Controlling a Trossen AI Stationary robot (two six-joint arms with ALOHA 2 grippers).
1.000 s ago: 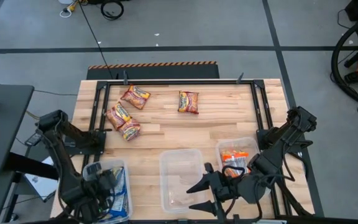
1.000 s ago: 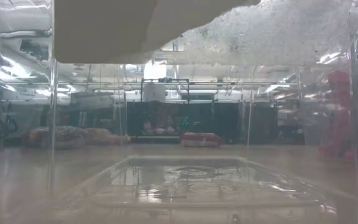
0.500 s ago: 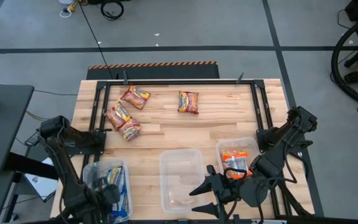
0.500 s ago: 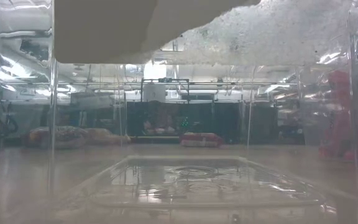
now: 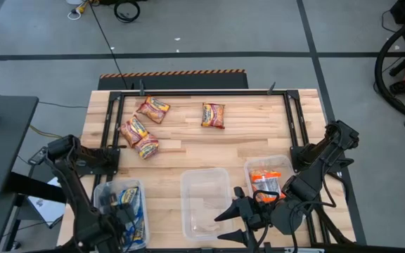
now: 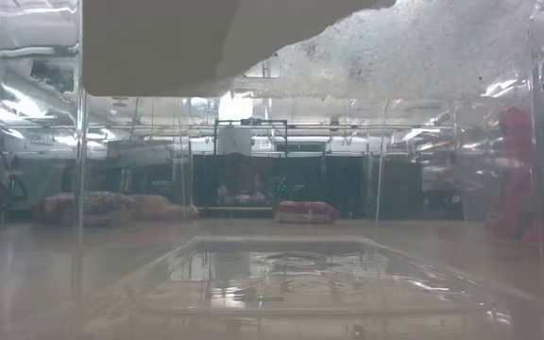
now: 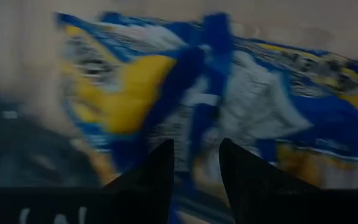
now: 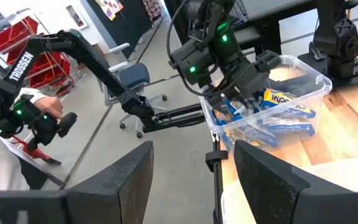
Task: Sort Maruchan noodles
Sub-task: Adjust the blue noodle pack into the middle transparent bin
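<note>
Four dark red-brown noodle packets [image 5: 138, 134] [image 5: 153, 108] [image 5: 213, 114] lie flat on the far half of the wooden table [image 5: 259, 133]. The clear left bin [image 5: 140, 188] at the near left holds blue-and-white packets [image 5: 129, 201]. My left gripper [image 5: 114, 212] points down into that bin, its fingers close together on a blue-and-white packet [image 7: 210, 93]. Orange packets [image 5: 266, 178] lie in the right bin [image 5: 284, 163]. My right gripper [image 5: 225, 223] hangs open at the near edge by the middle bin [image 5: 204, 177], holding nothing. My left gripper comes from above, pointing down, and has a raised blue fold of a blue-and-white packet [image 7: 199, 134] between its two fingers [image 7: 157, 171]. The wrist view is blurred, so I cannot tell how many layers it has. The packet sits inside the left bin, over the others.
The middle bin stands bare between the other two. Black rails [image 5: 111, 119] [image 5: 294, 119] frame the table's left, right and far sides. Beyond the table's left side a person's hand [image 8: 42, 109] holds another arm's handle.
My left gripper has gone toward the table's near edge and down into the left bin, with a yellow-and-blue packet coming into sight beside it. My right gripper has kept still.
</note>
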